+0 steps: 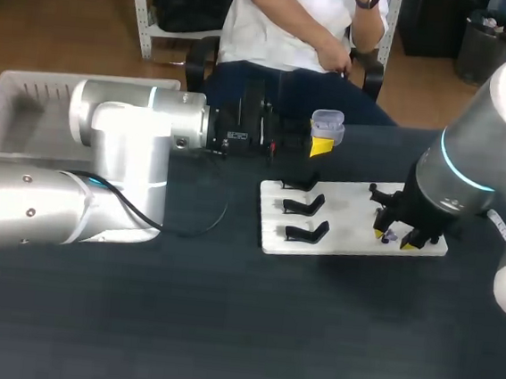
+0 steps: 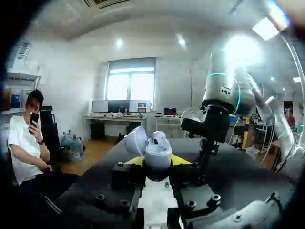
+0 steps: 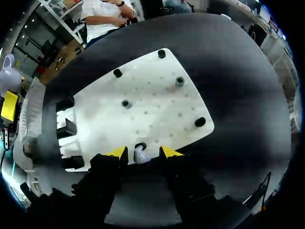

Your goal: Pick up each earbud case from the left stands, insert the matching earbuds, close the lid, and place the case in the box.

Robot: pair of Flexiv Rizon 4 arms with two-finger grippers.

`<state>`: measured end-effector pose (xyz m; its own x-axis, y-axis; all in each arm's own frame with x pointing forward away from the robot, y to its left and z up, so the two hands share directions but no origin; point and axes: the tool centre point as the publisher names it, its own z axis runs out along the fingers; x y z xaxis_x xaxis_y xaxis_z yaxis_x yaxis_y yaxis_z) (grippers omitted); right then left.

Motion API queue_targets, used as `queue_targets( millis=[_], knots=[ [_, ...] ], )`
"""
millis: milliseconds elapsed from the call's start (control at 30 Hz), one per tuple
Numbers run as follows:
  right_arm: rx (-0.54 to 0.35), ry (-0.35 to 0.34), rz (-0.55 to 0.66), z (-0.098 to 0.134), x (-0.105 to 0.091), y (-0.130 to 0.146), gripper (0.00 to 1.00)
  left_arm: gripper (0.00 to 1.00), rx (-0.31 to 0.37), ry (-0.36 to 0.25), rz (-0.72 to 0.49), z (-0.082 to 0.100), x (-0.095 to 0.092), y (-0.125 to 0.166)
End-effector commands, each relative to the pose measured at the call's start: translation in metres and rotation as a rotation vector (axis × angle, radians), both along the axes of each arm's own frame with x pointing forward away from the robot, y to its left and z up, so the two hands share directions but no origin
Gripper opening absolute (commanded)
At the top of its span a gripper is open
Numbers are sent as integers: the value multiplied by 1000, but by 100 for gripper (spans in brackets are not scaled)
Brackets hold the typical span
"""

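Note:
A pale lavender earbud case [image 1: 327, 122] with its lid up is held above the table's far side, and my left gripper [image 1: 322, 147] is shut on it. In the left wrist view the case [image 2: 156, 151] sits between the yellow fingertips [image 2: 135, 161]. My right gripper [image 1: 395, 236] hangs low over the right end of the white board [image 1: 350, 208]. In the right wrist view a small pale earbud [image 3: 139, 155] stands at the board's [image 3: 143, 105] near edge between the right gripper's [image 3: 143, 152] fingers. The fingers are open, with a narrow gap on each side.
Three empty black stands [image 1: 303, 205] line the board's left end. Several short black pegs [image 3: 126, 103] dot the board's middle and right. A white slatted box [image 1: 10, 103] sits at the far left of the table. A thin cable [image 1: 205, 225] loops beside my left arm.

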<state>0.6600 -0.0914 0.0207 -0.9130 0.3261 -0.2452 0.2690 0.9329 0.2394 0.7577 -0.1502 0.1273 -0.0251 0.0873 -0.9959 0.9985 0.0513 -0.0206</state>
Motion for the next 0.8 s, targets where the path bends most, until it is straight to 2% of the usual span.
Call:
queue_targets(
  millis=[33, 333, 467, 800],
  knots=[
    [-3, 1, -3, -1, 1, 2, 36, 0, -4, -4, 6, -1, -2, 0],
    [-2, 6, 0, -2, 3, 3, 31, 0, -4, -4, 6, -1, -2, 0],
    [0, 9, -7, -3, 3, 3, 25, 0, -4, -4, 6, -1, -2, 0],
    [4, 14, -14, -3, 2, 2, 23, 0, -4, -4, 6, -1, -2, 0]
  ],
)
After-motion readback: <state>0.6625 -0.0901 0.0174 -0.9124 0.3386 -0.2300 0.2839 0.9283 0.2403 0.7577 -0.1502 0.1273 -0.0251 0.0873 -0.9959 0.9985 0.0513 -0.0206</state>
